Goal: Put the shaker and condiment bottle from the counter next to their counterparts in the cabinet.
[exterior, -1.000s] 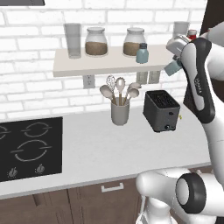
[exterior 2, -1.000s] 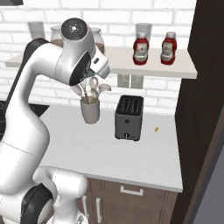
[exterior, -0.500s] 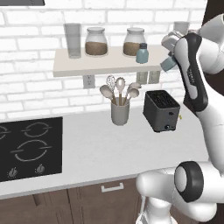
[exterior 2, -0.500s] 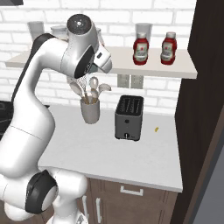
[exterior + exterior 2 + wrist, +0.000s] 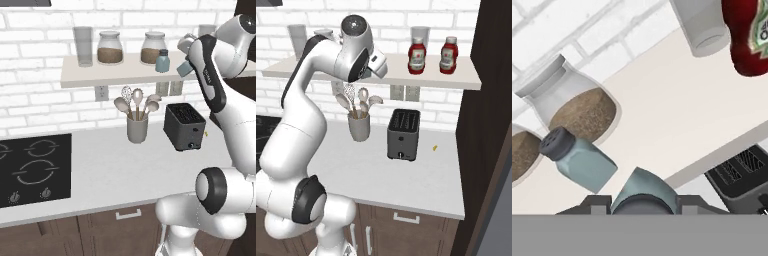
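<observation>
The gripper (image 5: 643,207) is clamped on a pale blue-grey shaker (image 5: 643,192), holding it up at shelf height just in front of the long beige shelf (image 5: 115,75). From the left side that shaker (image 5: 183,68) peeks out beside the white arm, close to the shelf's front edge. Its twin, a matching shaker (image 5: 162,61) with a dark cap, stands on the shelf just left of the held one, beside the nearer of two brown-filled glass jars (image 5: 110,48). Farther right along the shelf two red ketchup bottles (image 5: 417,55) stand side by side, a pale tumbler (image 5: 419,34) behind them. Below on the counter (image 5: 100,170) sit a dark toaster (image 5: 185,126) and a crock of utensils (image 5: 136,120), with a black cooktop (image 5: 35,167) at far left.
</observation>
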You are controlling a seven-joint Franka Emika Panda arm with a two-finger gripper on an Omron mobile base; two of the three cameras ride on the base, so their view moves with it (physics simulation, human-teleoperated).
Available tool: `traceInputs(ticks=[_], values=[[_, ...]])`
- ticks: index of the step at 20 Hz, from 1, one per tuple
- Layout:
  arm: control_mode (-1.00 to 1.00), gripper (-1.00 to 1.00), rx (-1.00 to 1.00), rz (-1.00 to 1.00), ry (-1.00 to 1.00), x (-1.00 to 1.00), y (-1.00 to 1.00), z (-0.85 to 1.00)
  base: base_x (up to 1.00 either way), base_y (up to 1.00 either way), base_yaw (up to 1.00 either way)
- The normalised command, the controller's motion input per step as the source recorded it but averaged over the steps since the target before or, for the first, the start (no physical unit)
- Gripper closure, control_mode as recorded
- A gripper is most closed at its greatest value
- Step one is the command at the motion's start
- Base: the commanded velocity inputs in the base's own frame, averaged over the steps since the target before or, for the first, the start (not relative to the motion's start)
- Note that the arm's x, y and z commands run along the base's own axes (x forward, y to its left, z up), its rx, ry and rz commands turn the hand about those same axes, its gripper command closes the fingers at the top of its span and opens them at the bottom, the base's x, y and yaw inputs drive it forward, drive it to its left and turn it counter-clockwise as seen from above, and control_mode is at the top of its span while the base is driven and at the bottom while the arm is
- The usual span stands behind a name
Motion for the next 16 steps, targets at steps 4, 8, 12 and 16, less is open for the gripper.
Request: traceInputs(ticks=[4, 8, 12, 16], values=[[-1.00, 1.00, 0.00, 0.00, 0.00, 0.36, 0.00, 0.00, 0.00, 0.00, 0.00], [-1.00, 1.00, 0.00, 0.00, 0.00, 0.30, -0.06, 0.00, 0.00, 0.00, 0.00], [-1.00, 1.00, 0.00, 0.00, 0.00, 0.23, -0.18, 0.00, 0.00, 0.00, 0.00], [-1.00, 1.00, 0.00, 0.00, 0.00, 0.25, -0.16, 0.00, 0.00, 0.00, 0.00]])
